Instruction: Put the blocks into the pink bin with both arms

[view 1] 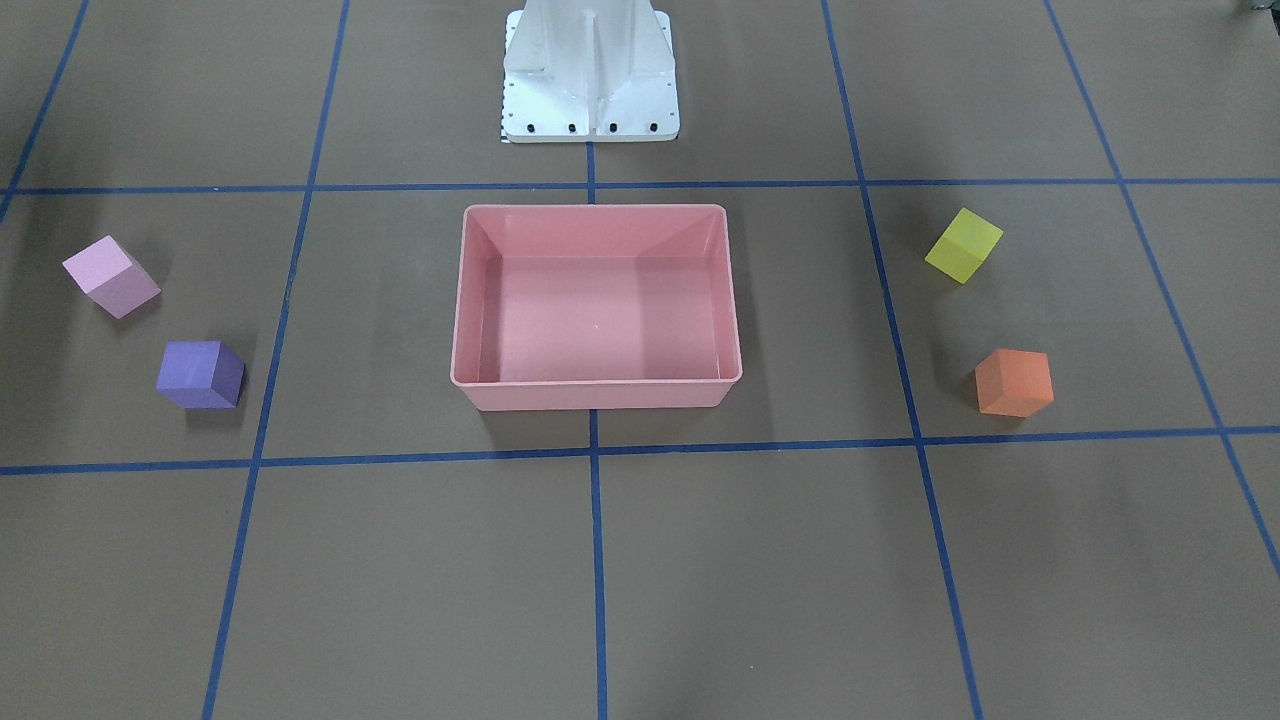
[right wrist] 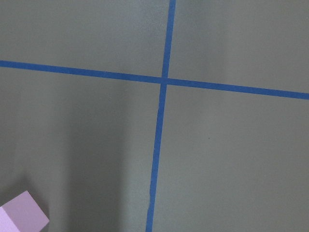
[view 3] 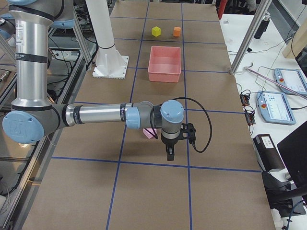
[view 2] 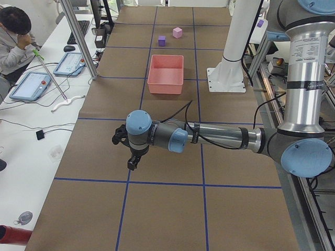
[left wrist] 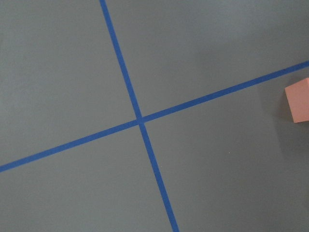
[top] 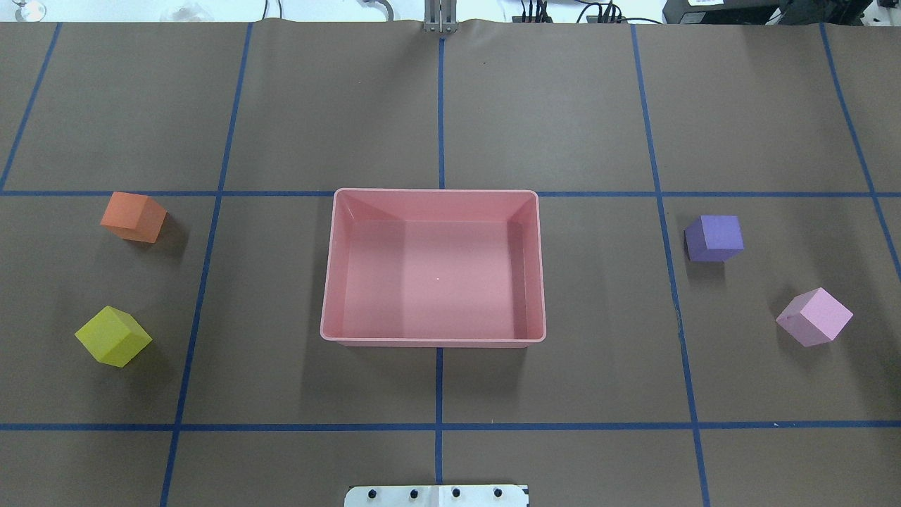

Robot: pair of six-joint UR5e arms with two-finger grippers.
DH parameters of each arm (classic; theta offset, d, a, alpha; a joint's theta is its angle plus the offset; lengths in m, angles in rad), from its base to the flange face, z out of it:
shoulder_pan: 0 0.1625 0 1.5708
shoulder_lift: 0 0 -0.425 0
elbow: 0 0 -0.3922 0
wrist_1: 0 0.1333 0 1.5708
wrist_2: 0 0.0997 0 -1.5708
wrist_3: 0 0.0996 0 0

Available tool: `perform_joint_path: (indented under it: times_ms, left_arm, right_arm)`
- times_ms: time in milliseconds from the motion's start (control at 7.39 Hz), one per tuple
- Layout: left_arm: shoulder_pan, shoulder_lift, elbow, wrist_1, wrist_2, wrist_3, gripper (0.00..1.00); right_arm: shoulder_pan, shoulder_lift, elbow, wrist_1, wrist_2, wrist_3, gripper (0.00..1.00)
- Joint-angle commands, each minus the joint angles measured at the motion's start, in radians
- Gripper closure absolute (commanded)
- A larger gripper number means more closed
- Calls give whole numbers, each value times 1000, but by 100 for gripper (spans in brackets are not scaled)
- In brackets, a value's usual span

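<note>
- The pink bin [view 1: 595,395] is being shown empty at the middle of the surface [top: 436,105], just in front of the white pedestal [view 1: 590,80].
- The orange block [view 1: 1013,382] and the yellow block [view 1: 963,245] are lying well apart from the bin on the robot's left. The purple block [view 1: 200,374] and the light pink block [view 1: 110,277] are lying on its right (none is touching another).
- The left pincer [view 2: 132,165] is being held above the surface near the orange block, and the right pincer [view 3: 170,155] near the light pink one. Whether either is spread or pressed together cannot be told, as both are being seen only in the side views.
- With all four blocks on the surface, every placement is being judged as outstanding.
- A cube could be knocked aside or twisted. Each but the purple one is sitting turned against the blue tape grid [top: 440,387], so unaligned fingers would be meeting a corner.
- The arms could be brought into collision if both are being sent over the bin together.
- A block being released from high up could be bounced over the low walls.
</note>
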Motion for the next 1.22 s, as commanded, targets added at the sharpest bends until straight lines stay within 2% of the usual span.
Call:
perform_joint_path:
  times_ms: [0,271,406,812,1082]
  left_arm:
    - [102,-8,25,-99,-5,-89,0]
    - [261,-73,24,-148,7,-384,0]
    - [307,-89,30,-177,11,-466,0]
    - [438,-163,50,-177,156,-672,0]
    - [484,-218,117,-182,159,-749,0]
  right_arm:
    - [-71,42,-1,1,-3,87,0]
    - [-137,81,-1,1,-6,158,0]
    - [-154,97,-5,1,-9,175,0]
    - [-159,101,-5,1,-9,184,0]
    - [-159,101,-5,1,-9,184,0]
